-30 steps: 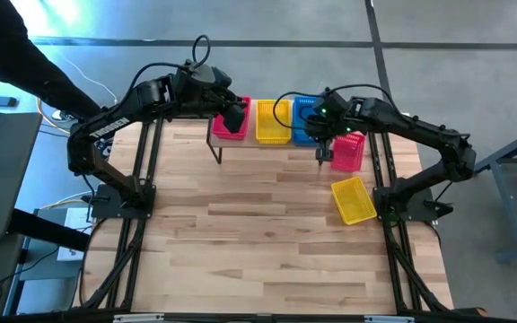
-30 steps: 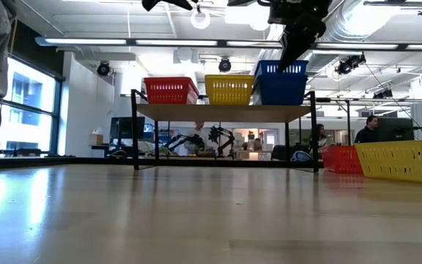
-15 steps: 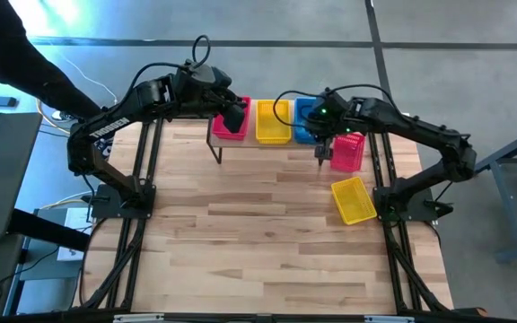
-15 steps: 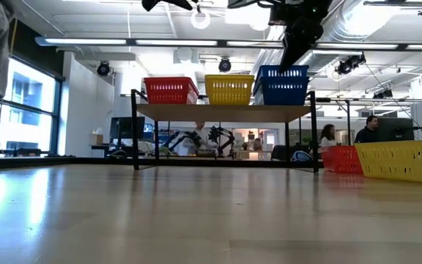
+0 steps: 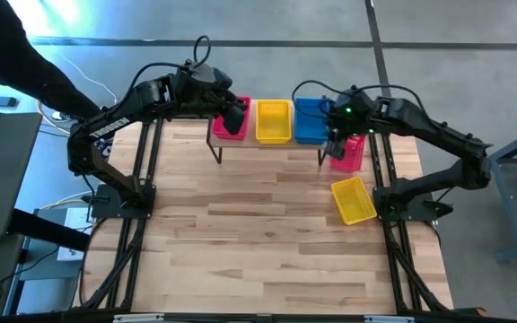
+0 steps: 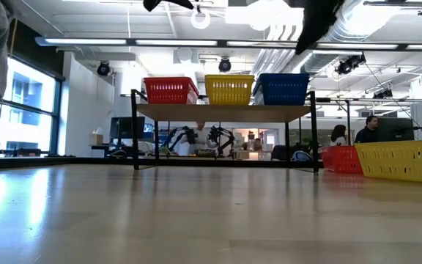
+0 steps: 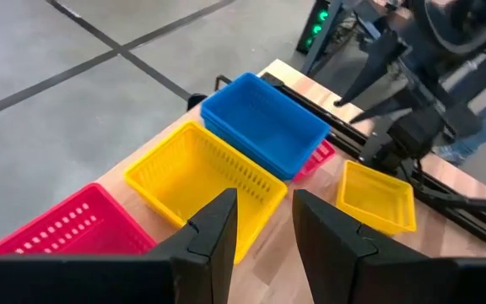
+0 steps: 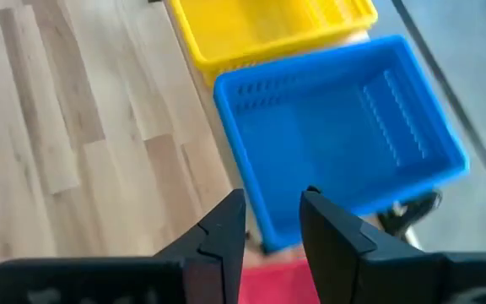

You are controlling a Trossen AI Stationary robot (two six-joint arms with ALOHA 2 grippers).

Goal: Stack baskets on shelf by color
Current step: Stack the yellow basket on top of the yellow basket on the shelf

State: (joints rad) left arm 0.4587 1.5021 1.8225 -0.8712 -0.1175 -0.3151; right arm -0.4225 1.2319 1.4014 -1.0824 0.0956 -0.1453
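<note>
Baskets on the shelf (image 5: 267, 142) show three colours, red (image 5: 233, 119), yellow (image 5: 273, 121), blue (image 5: 310, 121); two more lie near the table's (image 5: 240, 233) right edge; both grippers, left (image 5: 234, 117) and right (image 5: 337, 146), have fingers apart, empty.

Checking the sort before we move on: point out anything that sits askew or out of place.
On the shelf the red, yellow and blue stacks sit squarely in a row. Two baskets lie off it on the table: a red basket by the shelf's right end, and a yellow basket turned askew.

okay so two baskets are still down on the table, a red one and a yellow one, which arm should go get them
Probably the right. Its open claw hangs beside the red basket, with the yellow basket nearby; the left claw sits over the shelf's far end.
</note>
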